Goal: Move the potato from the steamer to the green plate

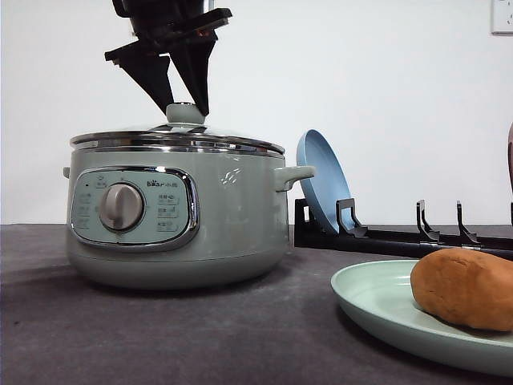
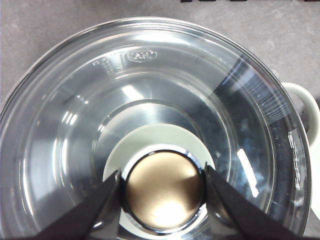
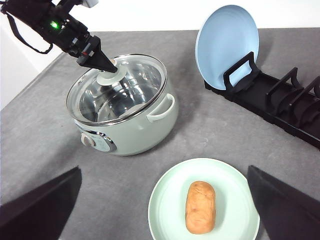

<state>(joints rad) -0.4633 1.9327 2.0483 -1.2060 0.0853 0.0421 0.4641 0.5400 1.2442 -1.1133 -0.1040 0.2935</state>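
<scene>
Potato (image 3: 200, 207) lies on green plate (image 3: 170, 195) at desk (image 3: 210, 135) front, lengthwise near plate centre; front view shows it at plate's right part, resting on the surface. Steamer (image 1: 232, 216) stands w/ glass lid (image 3: 145, 75) seated on its rim; through the glass the steel inner pot is seen, no food discernible inside. Left gripper (image 1: 186, 103) is at the lid knob (image 1: 185, 113), jaws set either side of the knob, gripping it (wrist view: fingers (image 2: 95, 215) flank the chrome cap closely). Right gripper (image 3: 165, 220) hangs above the green plate, jaws wide apart, nothing between them, potato below the gap. Blue plate (image 3: 227, 45) stands tilted on edge in a black rack (image 3: 280, 107) behind-right of steamer; other rack slots hold nothing.
</scene>
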